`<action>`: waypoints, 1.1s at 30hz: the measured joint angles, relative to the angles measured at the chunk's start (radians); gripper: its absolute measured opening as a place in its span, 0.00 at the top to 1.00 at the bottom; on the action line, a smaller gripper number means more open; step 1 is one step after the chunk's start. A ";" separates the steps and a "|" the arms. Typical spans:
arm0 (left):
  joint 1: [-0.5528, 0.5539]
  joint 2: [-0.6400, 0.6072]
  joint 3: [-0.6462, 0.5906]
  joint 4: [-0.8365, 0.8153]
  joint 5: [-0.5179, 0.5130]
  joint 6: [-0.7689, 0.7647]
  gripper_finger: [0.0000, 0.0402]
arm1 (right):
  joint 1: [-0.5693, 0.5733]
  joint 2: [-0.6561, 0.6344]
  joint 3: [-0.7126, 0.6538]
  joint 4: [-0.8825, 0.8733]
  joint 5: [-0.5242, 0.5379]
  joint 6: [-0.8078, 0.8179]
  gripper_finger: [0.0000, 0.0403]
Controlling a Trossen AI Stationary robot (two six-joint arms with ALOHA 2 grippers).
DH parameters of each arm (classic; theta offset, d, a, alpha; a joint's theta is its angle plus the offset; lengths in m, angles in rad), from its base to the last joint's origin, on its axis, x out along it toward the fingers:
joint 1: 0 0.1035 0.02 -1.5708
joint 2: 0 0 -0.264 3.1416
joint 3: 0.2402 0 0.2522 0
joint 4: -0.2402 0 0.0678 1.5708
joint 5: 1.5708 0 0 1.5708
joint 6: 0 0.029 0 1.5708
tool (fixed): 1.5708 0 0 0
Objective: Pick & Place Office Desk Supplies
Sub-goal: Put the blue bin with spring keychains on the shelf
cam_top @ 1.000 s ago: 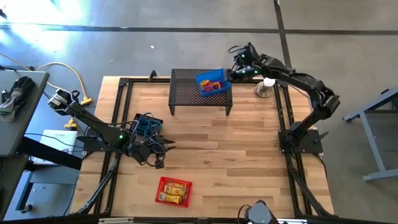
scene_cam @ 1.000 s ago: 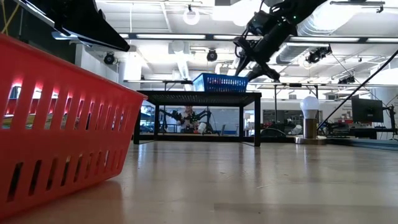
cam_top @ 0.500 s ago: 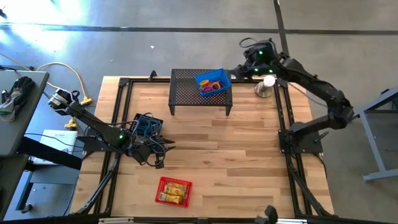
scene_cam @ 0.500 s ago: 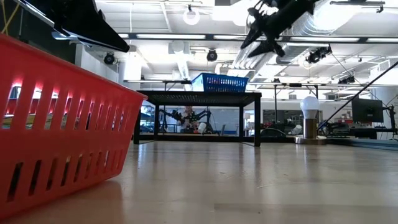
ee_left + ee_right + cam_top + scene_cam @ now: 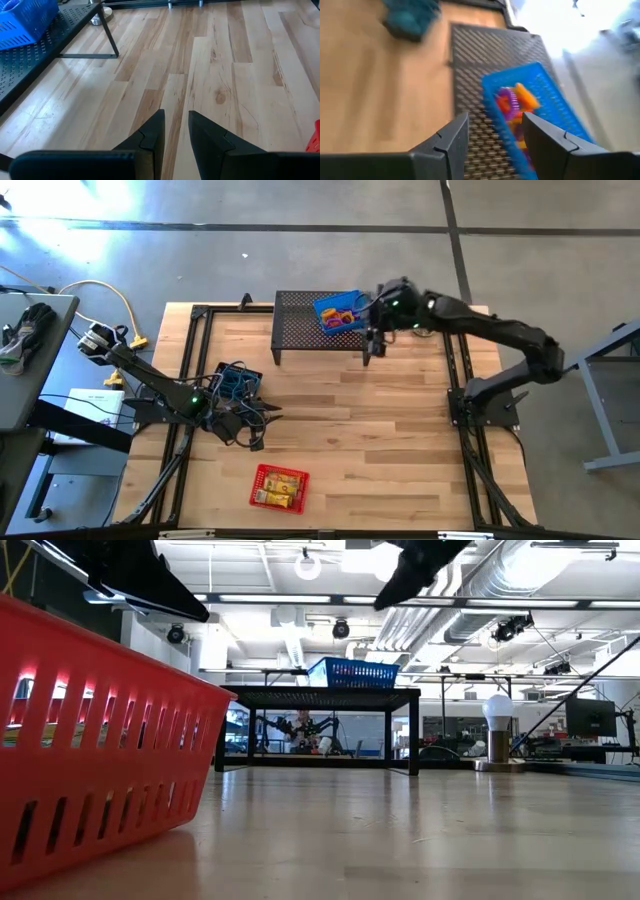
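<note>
Stand [image 5: 322, 320]: table's far edge, centre | basket [image 5: 341, 313] with small supplies [image 5: 343, 316]: on stand, right end | right gripper [image 5: 371, 340]: above stand's right end, just beside basket | second basket [image 5: 278, 486]: near edge, left of centre | left gripper [image 5: 250, 420]: left side, beside bin [image 5: 234, 381] | lamp [image 5: 497, 729]: right of stand

Four cameras, one table [image 5: 400, 430]

One looks straight down, one looks level from the tabletop, two ride the wrists; all see the blue basket [image 5: 340, 312].
</note>
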 joint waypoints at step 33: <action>0.003 0.000 0.000 -0.004 0.000 0.037 0.80 | 0.060 0.231 0.000 0.079 0.278 -0.346 0.57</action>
